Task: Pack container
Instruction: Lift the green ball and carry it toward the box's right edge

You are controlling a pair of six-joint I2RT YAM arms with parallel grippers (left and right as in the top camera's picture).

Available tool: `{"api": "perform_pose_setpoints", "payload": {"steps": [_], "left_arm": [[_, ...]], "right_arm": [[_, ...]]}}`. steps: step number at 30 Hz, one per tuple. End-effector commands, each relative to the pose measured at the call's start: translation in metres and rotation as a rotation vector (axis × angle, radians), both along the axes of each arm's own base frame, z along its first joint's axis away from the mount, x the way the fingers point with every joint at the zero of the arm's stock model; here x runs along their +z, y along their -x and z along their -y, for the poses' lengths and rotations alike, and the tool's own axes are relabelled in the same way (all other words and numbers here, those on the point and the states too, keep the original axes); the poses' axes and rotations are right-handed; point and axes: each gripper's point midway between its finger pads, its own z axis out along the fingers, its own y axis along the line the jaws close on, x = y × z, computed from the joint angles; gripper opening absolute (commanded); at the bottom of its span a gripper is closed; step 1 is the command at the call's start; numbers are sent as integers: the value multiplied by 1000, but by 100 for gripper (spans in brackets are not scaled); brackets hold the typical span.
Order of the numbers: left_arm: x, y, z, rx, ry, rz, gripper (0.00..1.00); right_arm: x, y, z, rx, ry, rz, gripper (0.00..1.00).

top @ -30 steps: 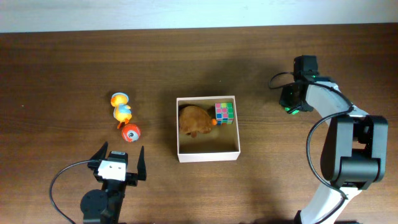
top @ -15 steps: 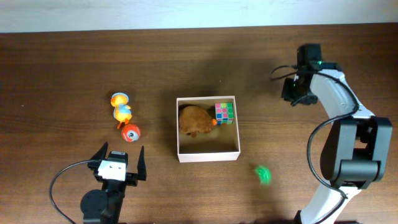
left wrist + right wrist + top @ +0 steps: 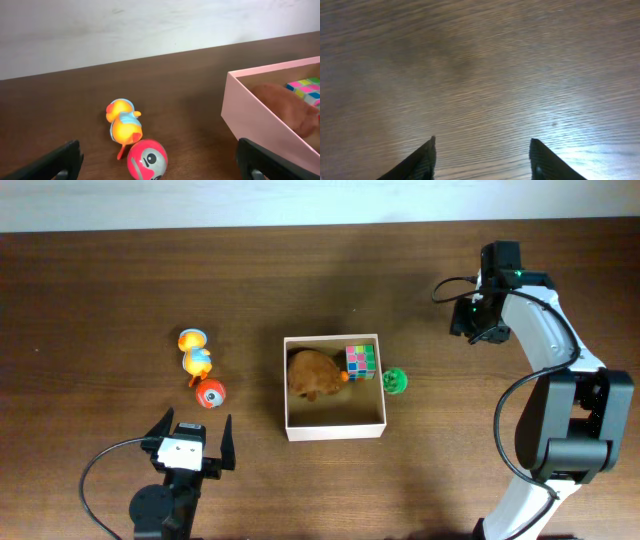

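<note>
My left gripper (image 3: 196, 425): gaped wide, empty, at 7 o'clock on the table (image 3: 100, 300).
My right gripper (image 3: 482, 142): spread open, held nothing, at 1 o'clock.
Container (image 3: 335, 415): sat mid-table; green ball (image 3: 395, 381) lay just outside its 3 o'clock wall.

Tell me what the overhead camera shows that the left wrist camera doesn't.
Only overhead: the green toy on the table beside the container's right wall, outside it, and the right arm. Only left wrist: the outer face of a container wall, seen side-on. Both: the orange duck toy, the red ball, and, inside the container, the brown plush and the colour cube.
</note>
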Motion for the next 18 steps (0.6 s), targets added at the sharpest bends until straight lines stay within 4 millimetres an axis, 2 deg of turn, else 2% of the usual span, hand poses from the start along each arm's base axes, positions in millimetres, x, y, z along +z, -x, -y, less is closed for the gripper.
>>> {"api": "perform_pose_setpoints", "payload": {"steps": [1,13,18], "left_arm": [[-1,0,0,-5,-15,7,99],[-1,0,0,-5,-15,7,99],[-1,0,0,-5,-15,7,99]], "right_arm": [[3,-4,-27,74,-109,14,59],[2,-2,-109,270,-119,23,63],[-10,-1,-126,302,-120,7,64]]}}
